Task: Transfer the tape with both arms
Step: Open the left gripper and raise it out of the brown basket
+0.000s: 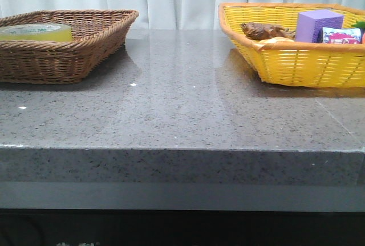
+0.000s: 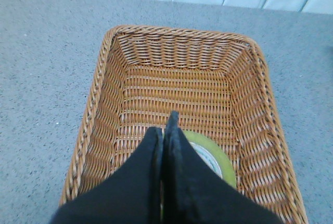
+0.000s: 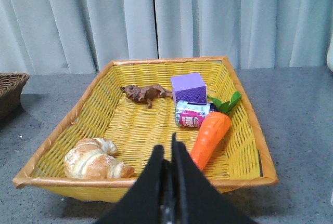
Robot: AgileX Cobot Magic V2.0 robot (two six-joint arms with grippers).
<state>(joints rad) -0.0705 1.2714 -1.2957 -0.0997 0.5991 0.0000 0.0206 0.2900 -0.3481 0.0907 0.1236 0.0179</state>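
The tape (image 1: 35,32), a yellow translucent roll with a white core, lies flat in the brown wicker basket (image 1: 85,43) at the table's back left. In the left wrist view the tape (image 2: 216,154) lies on the basket floor, partly hidden behind my left gripper (image 2: 166,133), which is shut and empty above it. My right gripper (image 3: 167,151) is shut and empty, held before the near rim of the yellow basket (image 3: 151,182). Neither arm shows in the front view.
The yellow basket (image 1: 296,63) at the back right holds a purple block (image 1: 319,26), a small can (image 1: 340,35), a brown toy animal (image 1: 262,30), a carrot (image 3: 210,138) and a croissant (image 3: 93,159). Grey stone tabletop (image 1: 182,109); white curtain behind.
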